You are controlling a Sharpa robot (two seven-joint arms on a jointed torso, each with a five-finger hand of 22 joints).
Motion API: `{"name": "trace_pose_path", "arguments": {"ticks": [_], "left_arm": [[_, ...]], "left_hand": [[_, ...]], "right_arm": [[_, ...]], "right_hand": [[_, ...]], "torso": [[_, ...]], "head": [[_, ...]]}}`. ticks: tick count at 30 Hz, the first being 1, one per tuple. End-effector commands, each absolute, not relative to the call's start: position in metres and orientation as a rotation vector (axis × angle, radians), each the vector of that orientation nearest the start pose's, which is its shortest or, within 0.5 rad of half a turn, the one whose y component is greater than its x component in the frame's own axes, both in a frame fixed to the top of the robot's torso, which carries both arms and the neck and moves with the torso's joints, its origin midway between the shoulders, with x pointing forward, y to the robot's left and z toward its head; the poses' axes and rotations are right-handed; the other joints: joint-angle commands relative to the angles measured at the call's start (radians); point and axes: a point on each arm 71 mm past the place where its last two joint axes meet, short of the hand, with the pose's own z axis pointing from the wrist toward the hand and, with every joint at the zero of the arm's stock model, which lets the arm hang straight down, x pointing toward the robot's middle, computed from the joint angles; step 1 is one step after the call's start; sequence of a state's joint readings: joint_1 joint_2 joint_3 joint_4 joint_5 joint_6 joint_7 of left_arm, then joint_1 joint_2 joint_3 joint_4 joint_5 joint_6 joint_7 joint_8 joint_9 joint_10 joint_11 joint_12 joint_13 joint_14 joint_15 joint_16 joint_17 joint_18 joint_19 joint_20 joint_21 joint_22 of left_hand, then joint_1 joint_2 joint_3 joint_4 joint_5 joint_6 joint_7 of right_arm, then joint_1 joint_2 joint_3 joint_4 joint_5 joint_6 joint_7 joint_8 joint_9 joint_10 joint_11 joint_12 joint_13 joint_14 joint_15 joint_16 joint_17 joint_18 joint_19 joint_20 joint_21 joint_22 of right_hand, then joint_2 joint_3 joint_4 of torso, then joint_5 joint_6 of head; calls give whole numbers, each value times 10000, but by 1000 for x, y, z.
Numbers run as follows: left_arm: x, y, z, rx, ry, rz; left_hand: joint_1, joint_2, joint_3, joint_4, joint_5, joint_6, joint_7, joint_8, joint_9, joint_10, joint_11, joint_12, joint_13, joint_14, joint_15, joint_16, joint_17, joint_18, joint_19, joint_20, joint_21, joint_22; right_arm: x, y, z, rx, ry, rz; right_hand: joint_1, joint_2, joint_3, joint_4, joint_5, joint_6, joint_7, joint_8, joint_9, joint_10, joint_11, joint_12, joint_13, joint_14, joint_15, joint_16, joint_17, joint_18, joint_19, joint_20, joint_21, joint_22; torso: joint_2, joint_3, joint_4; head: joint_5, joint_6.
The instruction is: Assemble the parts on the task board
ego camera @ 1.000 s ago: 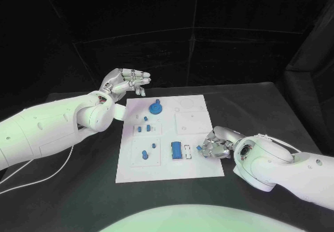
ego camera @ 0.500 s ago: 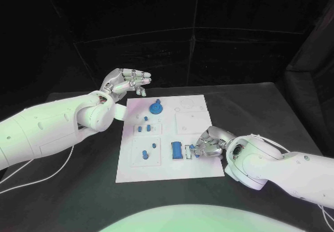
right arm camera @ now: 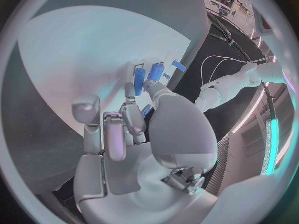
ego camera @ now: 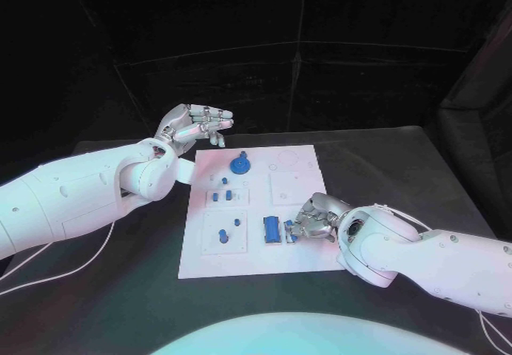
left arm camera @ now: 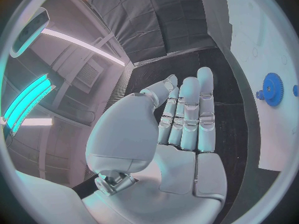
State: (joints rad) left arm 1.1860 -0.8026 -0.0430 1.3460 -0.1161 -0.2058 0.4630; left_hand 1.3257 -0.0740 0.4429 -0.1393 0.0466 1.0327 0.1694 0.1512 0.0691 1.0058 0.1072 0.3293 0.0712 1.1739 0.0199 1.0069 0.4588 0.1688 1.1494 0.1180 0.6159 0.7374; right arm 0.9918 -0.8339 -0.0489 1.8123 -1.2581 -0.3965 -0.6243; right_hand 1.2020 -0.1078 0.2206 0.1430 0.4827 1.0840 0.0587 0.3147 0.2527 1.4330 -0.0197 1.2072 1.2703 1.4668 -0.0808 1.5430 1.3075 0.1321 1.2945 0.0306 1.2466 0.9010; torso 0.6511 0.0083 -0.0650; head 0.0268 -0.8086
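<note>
Centrally, white task board point(ego camera: 304, 255) flat on black table point(ego camera: 405, 163). Right hand point(ego camera: 318, 220) low over board's near-right part, fingers curled onto small blue part point(ego camera: 290, 226) just right of one large blue cylinder; whether part is gripped, cannot tell. Left hand point(ego camera: 193, 123) raised beyond board's far-left corner, fingers apart, holding nothing. Blue gear point(ego camera: 241, 164) at board's far end. Smaller blue parts point(ego camera: 223, 196) on board's left half.

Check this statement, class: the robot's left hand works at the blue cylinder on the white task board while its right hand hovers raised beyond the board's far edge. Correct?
The hands are swapped. The head view shows the right hand at the blue cylinder on the white task board, and the left hand raised beyond its far edge.
</note>
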Motion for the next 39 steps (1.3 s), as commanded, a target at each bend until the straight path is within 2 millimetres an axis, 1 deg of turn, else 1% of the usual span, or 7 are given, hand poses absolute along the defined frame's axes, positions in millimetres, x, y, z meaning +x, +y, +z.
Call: {"name": "trace_pose_path", "arguments": {"ticks": [1,17,19,24,26,34,39], "left_arm": [[515,235,-189,-9610,14027,-15464],[515,235,-190,-9620,14065,-15473],[515,235,-190,-9622,14066,-15471],[515,235,-190,-9627,14068,-15461],[515,235,-190,-9628,14069,-15460],[515,235,-190,-9629,14066,-15453],[515,235,-190,-9630,14068,-15452]], "left_hand": [[0,20,-37,-17,47,-69,-5,59,0,-80,1,56,-13,-64,-3,62,-16,141,-54,-9,-43,-10],[0,20,-37,-17,47,-69,-5,59,0,-80,1,56,-13,-64,-3,62,-16,141,-54,-9,-43,-10],[0,18,-39,-18,46,-70,-4,60,-1,-83,2,56,-14,-65,-3,62,-17,141,-55,-9,-44,-10],[-2,10,-44,-22,46,-77,-3,61,-2,-95,5,58,-15,-70,-2,63,-19,140,-57,-9,-45,-10],[-2,10,-44,-22,46,-77,-3,61,-2,-95,5,58,-15,-70,-2,63,-19,140,-57,-9,-45,-10],[-2,10,-44,-22,46,-77,-3,61,-2,-95,5,58,-15,-70,-2,63,-19,140,-57,-9,-45,-10],[-2,10,-44,-22,46,-77,-3,61,-2,-95,5,58,-15,-70,-2,63,-19,140,-57,-9,-45,-10]], "right_arm": [[384,-145,-263,3231,20722,5429],[383,-141,-263,2710,20845,5166],[383,-141,-263,2695,20797,5120],[384,-143,-263,2678,20694,5051],[385,-143,-262,2672,20645,5042],[384,-146,-260,2558,20435,5067],[382,-147,-259,2219,20482,5252]], "right_hand": [[-112,9,-8,75,67,83,3,19,-10,84,14,46,13,934,-1,42,2132,-137,67,-4,63,2],[-500,-68,-533,372,-26,400,-133,204,169,145,-95,47,44,936,-86,47,2146,-138,72,-79,42,-4],[-638,-107,-749,474,-356,399,-130,217,197,152,-91,41,47,935,-86,44,2141,-140,74,-87,37,-5],[-883,-135,-1418,772,-2178,328,-108,211,265,143,-68,-3,39,931,-70,35,2127,-140,72,-78,9,-25],[-878,-108,-1680,891,-2607,299,-107,212,298,132,-62,-25,36,928,-69,26,2110,-136,68,-73,-6,-38],[-722,-58,-1976,977,-2798,267,-103,221,346,122,-59,-40,42,926,-65,20,2100,-132,63,-70,-24,-51],[-88,23,-2157,707,-2822,225,-88,235,404,103,-49,-67,43,924,-61,14,2092,-129,53,-68,-47,-69]], "torso": [[2,5,-6],[-1,2,-9],[2,0,-8],[6,0,-10],[0,-2,-9],[-7,9,-10],[0,8,-10]], "head": [[2,-5],[9,-22],[8,-24],[9,-35],[1,-28],[7,-28],[4,-7]]}}
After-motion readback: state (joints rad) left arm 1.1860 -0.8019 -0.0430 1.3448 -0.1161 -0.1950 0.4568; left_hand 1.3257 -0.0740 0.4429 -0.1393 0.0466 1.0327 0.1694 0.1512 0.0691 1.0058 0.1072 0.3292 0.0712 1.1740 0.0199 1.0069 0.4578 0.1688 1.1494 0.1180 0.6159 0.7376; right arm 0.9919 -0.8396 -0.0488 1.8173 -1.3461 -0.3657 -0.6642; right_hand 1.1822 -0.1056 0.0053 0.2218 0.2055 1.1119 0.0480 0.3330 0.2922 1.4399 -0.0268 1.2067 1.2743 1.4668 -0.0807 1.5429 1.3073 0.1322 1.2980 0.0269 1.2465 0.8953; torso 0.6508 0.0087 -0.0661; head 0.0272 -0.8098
